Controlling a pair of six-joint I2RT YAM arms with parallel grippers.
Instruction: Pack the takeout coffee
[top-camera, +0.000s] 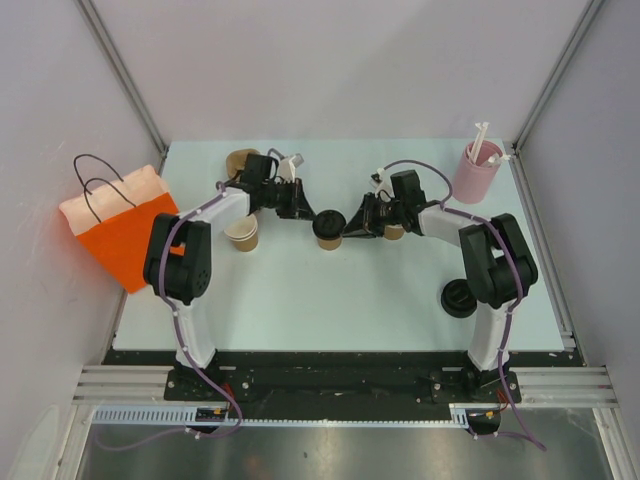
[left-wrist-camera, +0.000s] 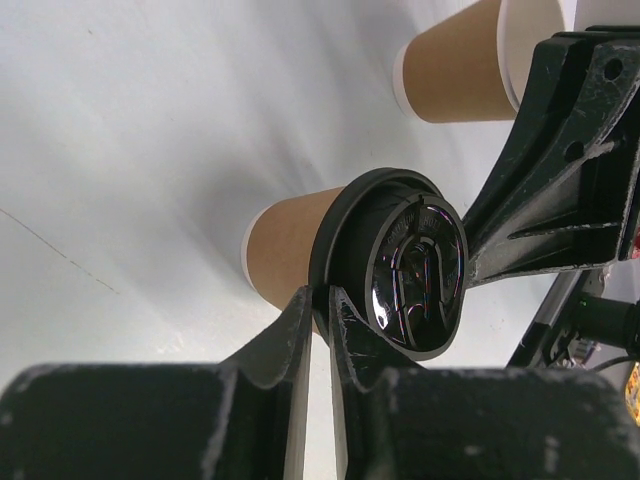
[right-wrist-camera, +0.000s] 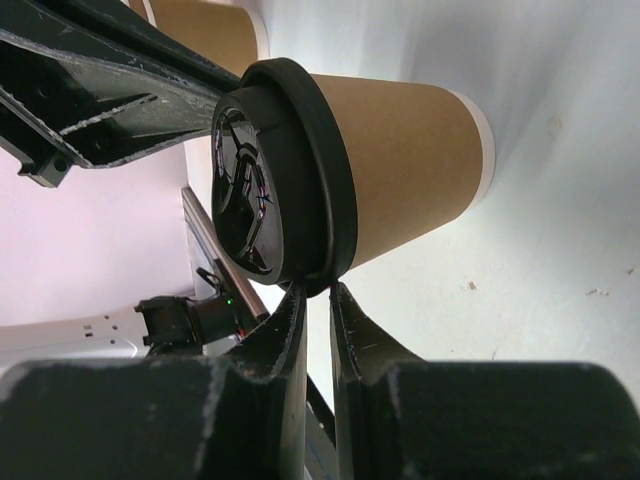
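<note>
Currently I'm clenching left fingers (left-wrist-camera: 290, 335) and right fingers (right-wrist-camera: 288, 325) on lid (left-wrist-camera: 415, 265) rim of first cup (left-wrist-camera: 285, 250), standing at desk (top-camera: 350, 290) centre. Second cup (top-camera: 242, 234) sitting unlidded; both awaiting orange bag (top-camera: 125, 240).

Two matching black-and-white arms stood on one black base plate (top-camera: 340, 385).

Nearest that plate, the left arm (top-camera: 185, 262) and the right arm (top-camera: 496, 262) each had a white lower link. Above it sat a bulky black joint housing, then a white forearm link and black wrist parts. Thin purple cables (top-camera: 228, 400) trailed from the plate up along both arms. Farthest from the plate, the left gripper (left-wrist-camera: 320, 295) and the right gripper (right-wrist-camera: 318, 290) had matte black fingers, scuffed pale along their edges.
</note>
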